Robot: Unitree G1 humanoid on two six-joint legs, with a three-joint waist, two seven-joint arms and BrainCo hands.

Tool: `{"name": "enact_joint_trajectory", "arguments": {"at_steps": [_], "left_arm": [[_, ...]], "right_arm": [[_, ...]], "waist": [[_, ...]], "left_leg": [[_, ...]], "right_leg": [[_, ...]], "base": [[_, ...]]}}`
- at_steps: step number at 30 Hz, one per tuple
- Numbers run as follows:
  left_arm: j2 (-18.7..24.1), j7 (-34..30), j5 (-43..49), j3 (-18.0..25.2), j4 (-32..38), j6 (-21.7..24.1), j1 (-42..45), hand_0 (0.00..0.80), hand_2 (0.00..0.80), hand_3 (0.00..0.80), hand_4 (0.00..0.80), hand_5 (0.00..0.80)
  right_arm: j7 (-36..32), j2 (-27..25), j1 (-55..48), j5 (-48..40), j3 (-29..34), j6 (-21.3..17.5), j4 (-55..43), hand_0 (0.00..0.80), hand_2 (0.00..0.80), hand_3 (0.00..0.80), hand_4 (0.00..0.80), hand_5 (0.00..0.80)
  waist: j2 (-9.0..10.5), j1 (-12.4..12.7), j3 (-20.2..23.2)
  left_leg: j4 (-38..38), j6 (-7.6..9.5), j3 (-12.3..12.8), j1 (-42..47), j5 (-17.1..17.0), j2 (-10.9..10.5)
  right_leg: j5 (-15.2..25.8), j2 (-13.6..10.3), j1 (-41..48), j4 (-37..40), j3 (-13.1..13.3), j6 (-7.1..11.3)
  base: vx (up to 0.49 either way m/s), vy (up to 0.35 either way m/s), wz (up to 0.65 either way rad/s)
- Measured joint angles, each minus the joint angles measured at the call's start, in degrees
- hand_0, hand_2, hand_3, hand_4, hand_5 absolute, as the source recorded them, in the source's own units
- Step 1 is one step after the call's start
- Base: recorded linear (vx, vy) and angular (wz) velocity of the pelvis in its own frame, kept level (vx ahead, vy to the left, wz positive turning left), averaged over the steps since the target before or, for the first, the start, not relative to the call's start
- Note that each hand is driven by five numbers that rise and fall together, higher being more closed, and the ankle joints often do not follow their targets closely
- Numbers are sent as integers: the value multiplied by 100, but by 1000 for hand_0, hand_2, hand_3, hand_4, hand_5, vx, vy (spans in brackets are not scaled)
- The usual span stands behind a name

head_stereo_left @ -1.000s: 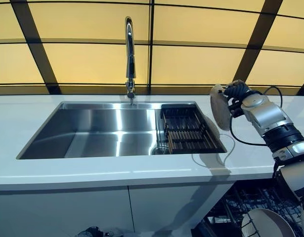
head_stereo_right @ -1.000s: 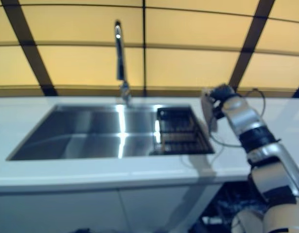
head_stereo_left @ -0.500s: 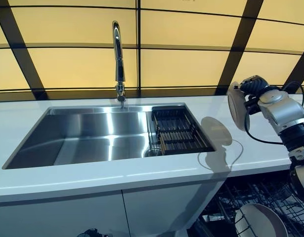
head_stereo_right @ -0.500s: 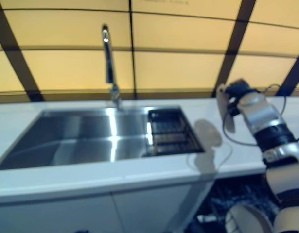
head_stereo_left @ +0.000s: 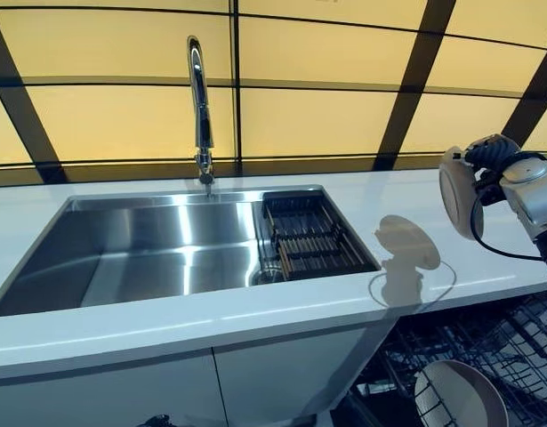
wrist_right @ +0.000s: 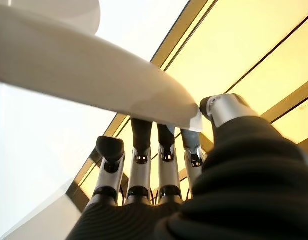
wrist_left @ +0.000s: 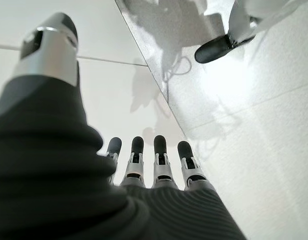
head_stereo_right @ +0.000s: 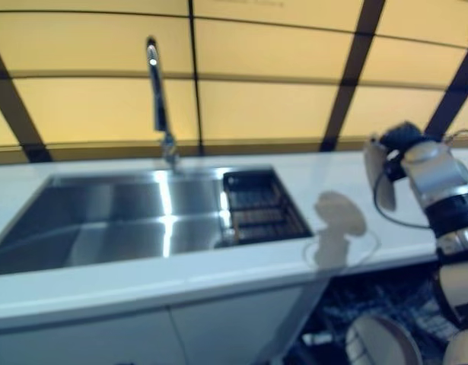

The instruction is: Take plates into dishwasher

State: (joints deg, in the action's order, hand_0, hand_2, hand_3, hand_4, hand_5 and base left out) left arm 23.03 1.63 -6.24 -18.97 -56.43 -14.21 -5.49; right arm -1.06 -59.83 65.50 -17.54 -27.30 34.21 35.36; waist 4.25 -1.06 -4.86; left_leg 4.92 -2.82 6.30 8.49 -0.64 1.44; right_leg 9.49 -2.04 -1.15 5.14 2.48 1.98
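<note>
Plate in the air, right hand gripping its rim!

The pale plate (head_stereo_left: 457, 191) is hanging on edge above the right end of the white countertop (head_stereo_left: 255, 311), and the right hand (head_stereo_left: 492, 153) is pinching its rim between fingers (wrist_right: 140, 150) and thumb. Below, another plate (head_stereo_left: 458, 396) is sitting in the open dishwasher rack (head_stereo_left: 513, 342). The steel sink (head_stereo_left: 157, 253) is holding a dark drying rack (head_stereo_left: 309, 236) to the right of the faucet (head_stereo_left: 199, 98). The left hand (wrist_left: 143, 165) is hanging with fingers straight, holding nothing.
</note>
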Motion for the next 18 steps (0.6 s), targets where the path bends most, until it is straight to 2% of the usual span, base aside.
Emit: {"name": "enact_joint_trajectory", "arguments": {"at_steps": [3,18], "left_arm": [[10,-2,3,0,-4,16,24,0,0,0,0,0],[69,-60,101,1,-15,232,89,0,0,0,0,0]], "right_arm": [[-125,-148,-34,0,0,-1,5,800,800,800,800,800],[-627,-676,-902,14,444,-5,134,800,800,800,800,800]], "waist": [[5,-118,3],[8,-283,4]], "left_leg": [[1,9,6,-1,6,-11],[18,45,154,-15,46,-18]], "right_leg": [[0,-7,-2,1,7,3],[16,6,-82,1,143,27]], "base": [[0,0,0],[-7,1,-4]]}}
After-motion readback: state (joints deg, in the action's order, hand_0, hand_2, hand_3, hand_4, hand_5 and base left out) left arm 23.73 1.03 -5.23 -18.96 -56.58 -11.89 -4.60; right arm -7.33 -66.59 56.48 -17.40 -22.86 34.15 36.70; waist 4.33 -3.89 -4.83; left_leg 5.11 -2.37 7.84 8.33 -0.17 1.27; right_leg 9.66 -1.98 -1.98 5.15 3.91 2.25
